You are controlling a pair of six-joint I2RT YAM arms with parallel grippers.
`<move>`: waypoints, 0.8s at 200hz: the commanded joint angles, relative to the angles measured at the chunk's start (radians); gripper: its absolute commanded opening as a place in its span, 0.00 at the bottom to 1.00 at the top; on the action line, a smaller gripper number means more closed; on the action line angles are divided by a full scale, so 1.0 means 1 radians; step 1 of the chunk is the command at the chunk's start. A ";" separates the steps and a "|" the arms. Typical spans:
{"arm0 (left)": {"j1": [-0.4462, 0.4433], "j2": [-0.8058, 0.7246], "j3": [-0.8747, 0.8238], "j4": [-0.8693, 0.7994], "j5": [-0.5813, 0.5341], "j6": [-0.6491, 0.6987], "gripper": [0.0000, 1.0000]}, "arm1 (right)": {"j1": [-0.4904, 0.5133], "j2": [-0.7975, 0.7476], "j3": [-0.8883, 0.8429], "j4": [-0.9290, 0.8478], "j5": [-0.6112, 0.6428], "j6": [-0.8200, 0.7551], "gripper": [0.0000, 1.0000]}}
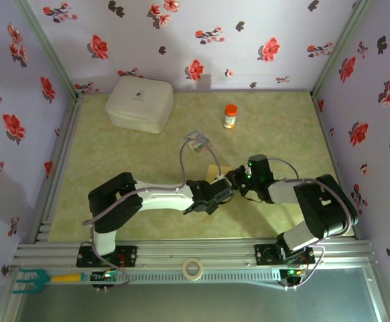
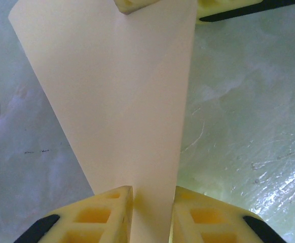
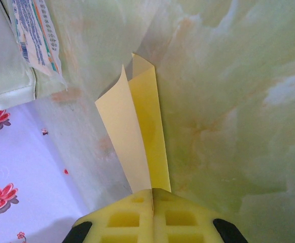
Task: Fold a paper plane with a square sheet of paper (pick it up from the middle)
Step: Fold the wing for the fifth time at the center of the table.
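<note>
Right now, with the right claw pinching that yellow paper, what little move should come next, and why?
Probably press the fold flat on the table. Only the right gripper pinches the square sheet of paper, whose layers gape apart, uncreased.

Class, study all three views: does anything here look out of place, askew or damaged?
Nothing looks damaged. The yellow paper is folded and pinched by the right gripper. A tape roll lies off the mat on the rail.

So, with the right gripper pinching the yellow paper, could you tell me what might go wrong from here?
1. The left gripper is closing on the thin yellow paper the right gripper clamps; pulling apart could tear it.
2. In the right wrist view the flaps splay open, so a crease may land crooked.
</note>
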 commanded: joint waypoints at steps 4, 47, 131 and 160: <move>-0.005 0.024 0.025 -0.026 -0.031 -0.004 0.20 | 0.005 -0.006 0.015 -0.009 0.005 0.016 0.01; -0.005 0.030 0.030 -0.033 -0.033 -0.008 0.11 | 0.004 -0.007 0.014 -0.009 0.004 0.014 0.03; 0.011 0.038 0.017 -0.017 0.001 -0.055 0.07 | -0.055 -0.160 0.053 -0.326 0.076 -0.151 0.35; 0.039 0.016 -0.022 0.037 0.056 -0.070 0.04 | -0.084 -0.287 0.081 -0.507 0.158 -0.238 0.40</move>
